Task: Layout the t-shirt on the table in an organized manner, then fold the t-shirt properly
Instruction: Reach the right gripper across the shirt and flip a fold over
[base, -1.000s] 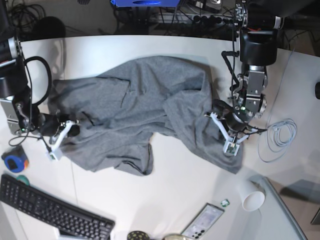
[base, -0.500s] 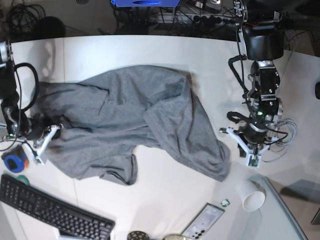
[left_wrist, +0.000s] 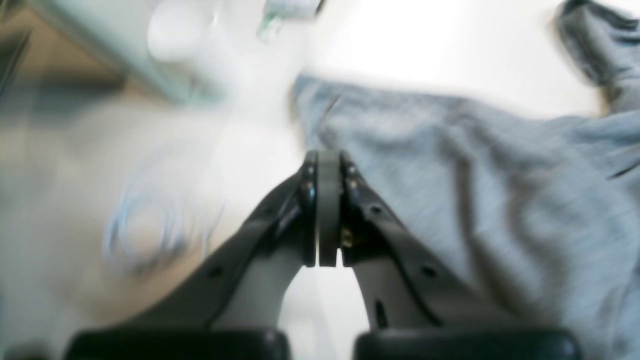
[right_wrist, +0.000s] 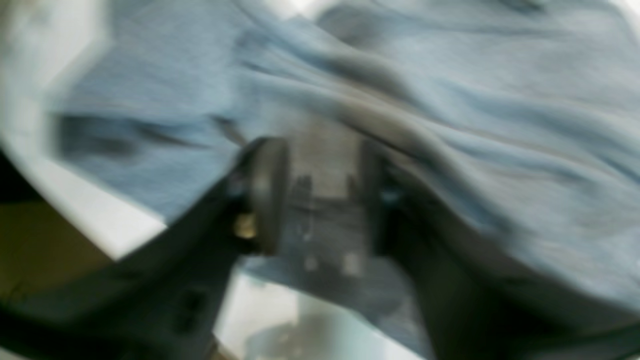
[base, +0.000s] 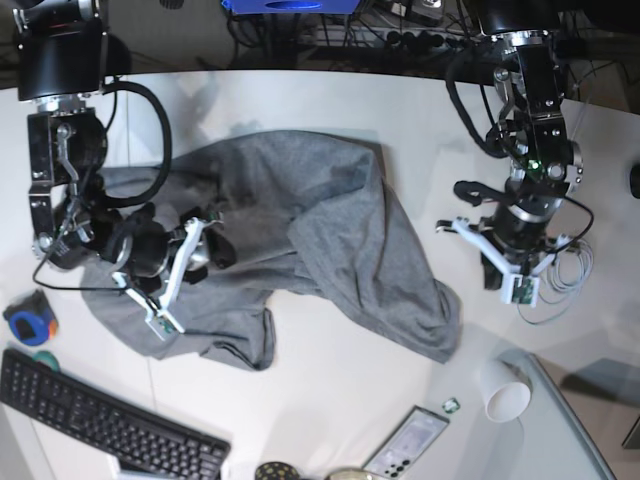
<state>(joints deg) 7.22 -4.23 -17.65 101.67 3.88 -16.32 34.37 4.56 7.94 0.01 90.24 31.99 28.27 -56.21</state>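
The grey t-shirt (base: 300, 230) lies crumpled across the middle of the white table (base: 340, 390), with folds and one corner trailing to the lower right. My right gripper (base: 160, 322) is in the air above the left part of the shirt. In the blurred right wrist view its jaws (right_wrist: 320, 200) stand a little apart with nothing between them and the grey fabric lying below. My left gripper (base: 520, 292) is shut and empty over bare table to the right of the shirt. The left wrist view shows its pads (left_wrist: 322, 165) pressed together, with the shirt (left_wrist: 500, 175) beside them.
A white cable coil (base: 565, 268) lies right by the left gripper. A white cup (base: 505, 392) and a phone (base: 410, 440) sit at the front right. A black keyboard (base: 100, 420) and a blue roll (base: 28, 325) are at the front left.
The right gripper dragged the shirt left, then swung back right over its lower-left part. The left gripper stayed shut, moved right from the shirt's right corner and rose.
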